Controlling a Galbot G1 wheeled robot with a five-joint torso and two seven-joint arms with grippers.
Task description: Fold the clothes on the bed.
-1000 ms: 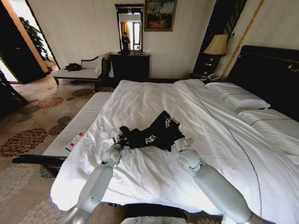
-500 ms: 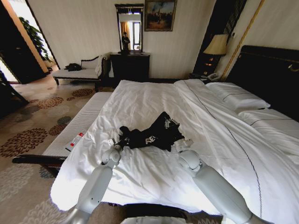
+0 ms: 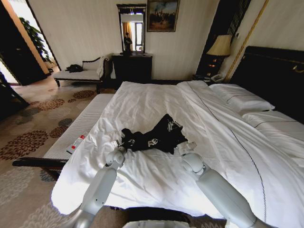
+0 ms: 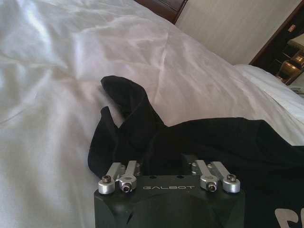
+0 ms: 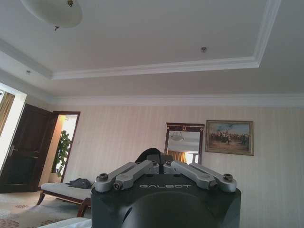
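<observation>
The T-shirt (image 3: 154,136) lies crumpled near the middle of the bed (image 3: 142,102), not yet spread flat, so folding appears barely begun. The left tool (image 3: 122,142) sits low at the shirt's near-left edge, its fingers buried in black fabric, still closing on it. The right tool (image 3: 183,142) rests at the shirt's right edge, tilted upward, linkages drawn together on a tuft of cloth.

A hotel-style bedroom: a large white-sheeted bed (image 3: 156,102) fills the centre, a lamp (image 3: 219,46) at upper right, a framed painting (image 3: 162,15) and mirror (image 3: 131,28) at top centre, patterned carpet (image 3: 33,123) at left.
</observation>
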